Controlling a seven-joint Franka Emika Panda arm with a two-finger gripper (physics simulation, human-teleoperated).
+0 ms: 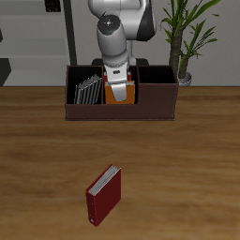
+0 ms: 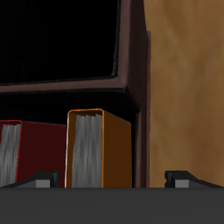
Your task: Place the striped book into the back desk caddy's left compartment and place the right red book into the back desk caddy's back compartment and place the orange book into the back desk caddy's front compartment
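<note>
The back desk caddy stands at the table's back. The striped book leans in its full-depth end cell. The orange book stands upright in a small middle cell. My gripper hangs right above it. In the wrist view the fingers are spread wide, one on each side of the orange book and clear of it, so my gripper is open. A dark red book stands in the cell beside it, behind the caddy's wall. Another red book lies near the table's front edge.
A potted plant stands behind the caddy's far end. The robot's base rises just behind the caddy. The caddy's other end cell shows nothing inside.
</note>
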